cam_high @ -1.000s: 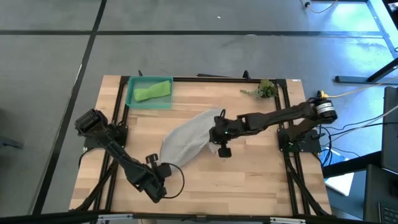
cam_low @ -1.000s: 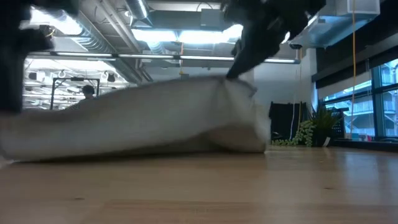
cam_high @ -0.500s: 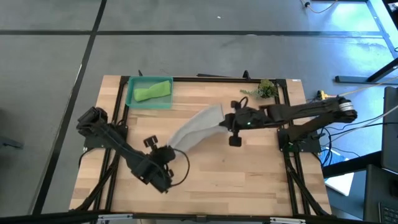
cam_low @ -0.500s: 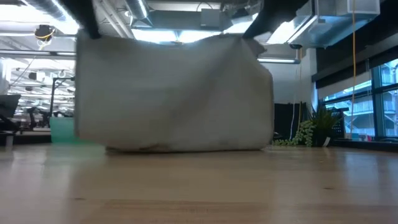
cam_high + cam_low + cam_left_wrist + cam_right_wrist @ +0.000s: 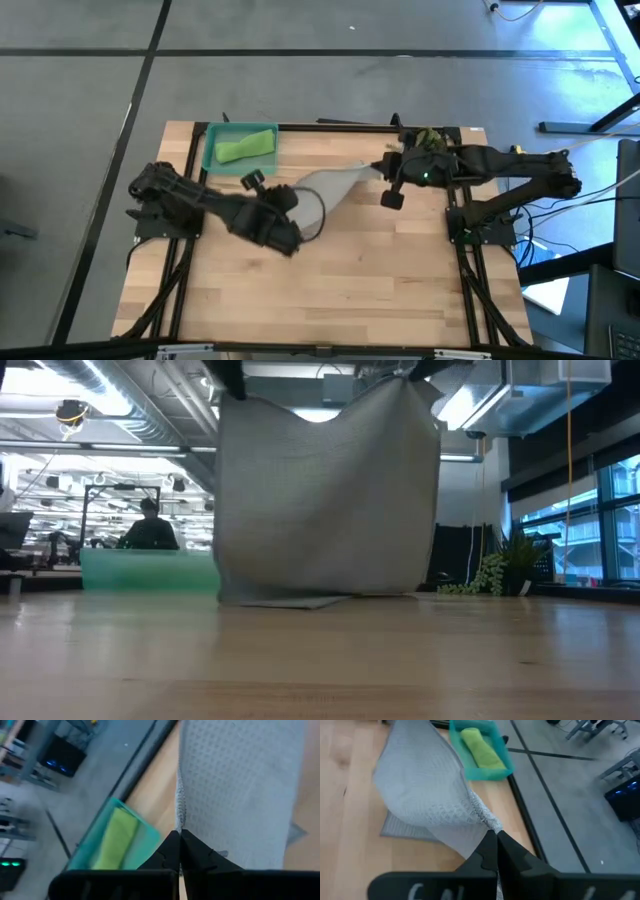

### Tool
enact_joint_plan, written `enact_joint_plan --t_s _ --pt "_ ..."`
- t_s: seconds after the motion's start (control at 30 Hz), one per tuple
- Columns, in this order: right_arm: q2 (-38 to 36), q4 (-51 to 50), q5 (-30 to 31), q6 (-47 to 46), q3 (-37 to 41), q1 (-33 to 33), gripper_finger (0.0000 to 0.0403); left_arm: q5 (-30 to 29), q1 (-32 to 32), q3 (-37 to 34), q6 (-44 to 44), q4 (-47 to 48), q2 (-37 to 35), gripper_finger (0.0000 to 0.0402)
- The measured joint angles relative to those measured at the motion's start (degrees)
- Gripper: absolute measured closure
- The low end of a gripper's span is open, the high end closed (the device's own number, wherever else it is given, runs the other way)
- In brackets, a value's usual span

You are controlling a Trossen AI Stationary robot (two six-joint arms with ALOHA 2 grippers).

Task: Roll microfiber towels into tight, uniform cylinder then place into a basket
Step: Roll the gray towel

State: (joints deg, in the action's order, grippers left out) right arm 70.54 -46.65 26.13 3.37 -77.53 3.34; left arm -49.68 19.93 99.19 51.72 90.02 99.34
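The basket point(image 5: 240, 148), at the tabletop's far left corner, holds the rolled green towel point(image 5: 246, 147). The left gripper point(image 5: 179, 851) and right gripper point(image 5: 494, 846), both clamped shut, pinch the grey towel's point(image 5: 325, 500) top corners; its hem seemingly brushes the tabletop point(image 5: 380, 280).

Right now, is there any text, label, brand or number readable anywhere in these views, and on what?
None readable.
Pale letter-like marks along the right gripper housing in the right wrist view: cut off, unreadable.
Grey towel, green towel, basket: no visible text.
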Motion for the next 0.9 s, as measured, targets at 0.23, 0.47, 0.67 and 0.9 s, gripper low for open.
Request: enact_joint_plan --t_s 0.23,0.47,0.67,0.9 --pt "0.09 -1.00 -0.07 3.48 -3.82 -3.90 0.0403 -4.91 -8.71 6.83 -11.84 0.02 -0.10 0.0401" --pt "0.09 -0.81 1.42 9.02 -6.43 -9.64 0.0403 -8.94 -17.37 16.12 -24.63 -0.02 -0.10 0.0401" --pt "0.09 2.19 3.43 15.85 -8.10 -15.45 0.0403 -11.27 -24.86 22.95 -36.14 -3.66 -0.12 0.0401" --pt "0.09 3.16 3.39 22.22 -12.04 -20.43 0.0403 -10.70 -29.44 25.38 -49.64 -13.03 -0.12 0.0401"
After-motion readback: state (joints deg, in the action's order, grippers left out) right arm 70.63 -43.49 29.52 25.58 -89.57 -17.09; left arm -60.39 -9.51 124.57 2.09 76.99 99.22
